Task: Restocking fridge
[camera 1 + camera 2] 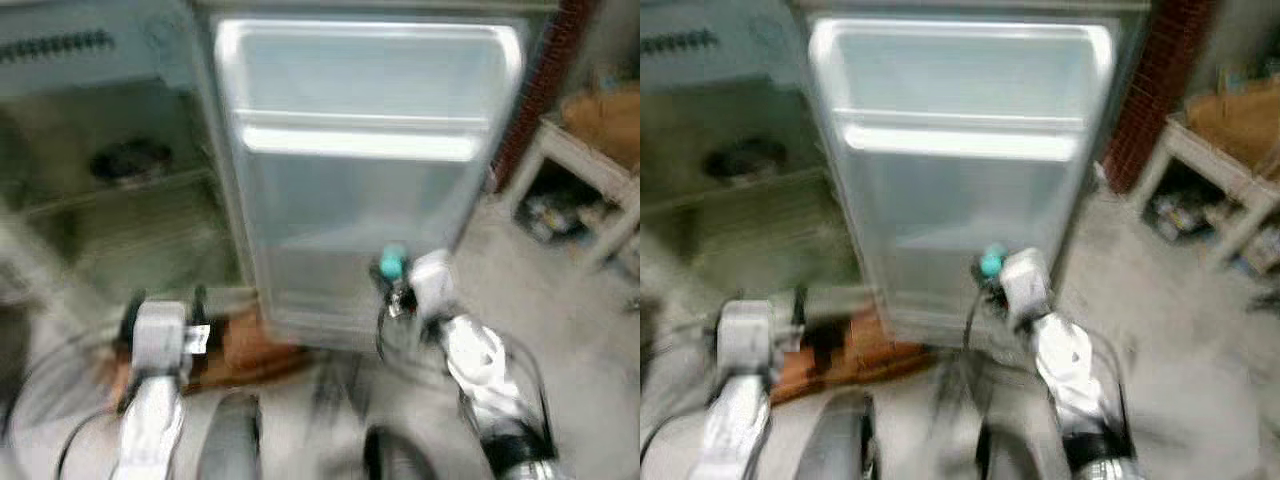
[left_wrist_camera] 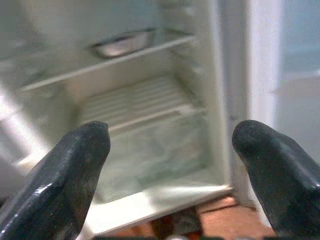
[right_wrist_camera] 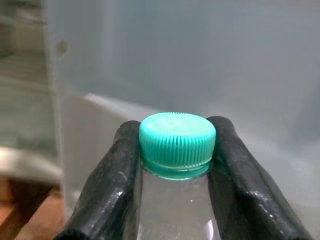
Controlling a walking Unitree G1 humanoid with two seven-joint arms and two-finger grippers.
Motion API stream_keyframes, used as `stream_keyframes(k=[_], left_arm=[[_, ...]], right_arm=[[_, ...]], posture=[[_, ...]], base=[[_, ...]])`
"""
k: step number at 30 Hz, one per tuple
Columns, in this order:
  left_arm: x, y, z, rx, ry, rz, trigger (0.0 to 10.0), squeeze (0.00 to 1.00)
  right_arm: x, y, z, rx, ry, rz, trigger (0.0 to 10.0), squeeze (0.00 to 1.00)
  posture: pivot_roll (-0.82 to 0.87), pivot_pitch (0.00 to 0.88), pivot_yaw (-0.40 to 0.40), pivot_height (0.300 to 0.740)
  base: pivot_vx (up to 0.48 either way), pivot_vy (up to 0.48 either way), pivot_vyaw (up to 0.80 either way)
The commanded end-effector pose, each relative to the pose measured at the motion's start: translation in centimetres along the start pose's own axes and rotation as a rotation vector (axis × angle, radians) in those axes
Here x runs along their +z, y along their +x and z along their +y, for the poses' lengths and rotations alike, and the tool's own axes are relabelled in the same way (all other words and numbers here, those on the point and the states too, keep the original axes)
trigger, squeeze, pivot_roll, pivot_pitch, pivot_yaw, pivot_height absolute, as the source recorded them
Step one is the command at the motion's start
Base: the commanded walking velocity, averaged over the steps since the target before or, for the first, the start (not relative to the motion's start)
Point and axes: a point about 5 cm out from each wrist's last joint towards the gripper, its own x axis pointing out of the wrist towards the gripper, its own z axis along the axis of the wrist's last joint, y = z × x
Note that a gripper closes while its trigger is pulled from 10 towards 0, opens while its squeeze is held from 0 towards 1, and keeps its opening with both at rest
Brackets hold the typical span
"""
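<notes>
We face the open fridge (image 1: 120, 200), its door (image 1: 360, 170) filling the frame's centre. Our left gripper (image 2: 170, 150) is spread, empty. Our right gripper (image 3: 176, 150) clamps the bottle (image 3: 176, 200) just under its cap (image 3: 177, 142), lower centre; it may swing loose.

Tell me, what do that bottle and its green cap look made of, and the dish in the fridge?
The bottle looks like clear plastic, see-through and glossy. Its cap seems matte teal plastic with fine moulded ribs. The right gripper clamps it. The dish on the fridge shelf looks metallic, grey and shiny, though blur leaves that uncertain.
</notes>
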Motion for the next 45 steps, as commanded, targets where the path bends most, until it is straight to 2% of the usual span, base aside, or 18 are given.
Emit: stream_keyframes(k=[1,10,26,30,41,45], left_arm=[[-1.16,-0.73,0.0,-0.01,0.007,0.057,10.0,0.0],[-0.91,-0.62,-0.25,-0.033,0.015,0.037,10.0,0.0],[-0.91,-0.64,-0.76,-0.056,0.015,0.033,10.0,0.0],[-0.95,-0.66,-0.82,-0.055,0.014,0.035,10.0,0.0],[-0.95,-0.55,-0.97,-0.056,0.012,0.035,10.0,0.0],[-0.94,-0.51,-0.99,-0.058,0.012,0.034,10.0,0.0]], right_arm=[[0.27,0.13,0.28,0.004,-0.003,-0.021,10.0,0.0],[0.48,0.33,-0.11,-0.017,-0.024,-0.03,10.0,0.0],[0.57,0.38,-0.21,-0.021,-0.044,-0.038,10.0,0.0],[0.58,0.45,-0.1,-0.019,-0.045,-0.04,10.0,0.0],[0.61,0.54,-0.02,-0.009,-0.044,-0.043,10.0,0.0],[0.72,0.53,0.15,0.013,-0.066,-0.051,10.0,0.0]], posture=[[0.01,0.053,0.003,0.646],[0.01,0.056,0.01,0.646],[0.0,0.061,0.011,0.646],[0.0,0.061,0.009,0.646],[0.0,0.062,0.008,0.646],[0.0,0.061,0.008,0.646]], base=[[0.0,0.0,0.0],[0.057,0.0,0.0],[0.419,0.0,0.0],[0.306,-0.278,0.0],[0.0,0.0,0.0],[0.0,-0.334,0.0]])
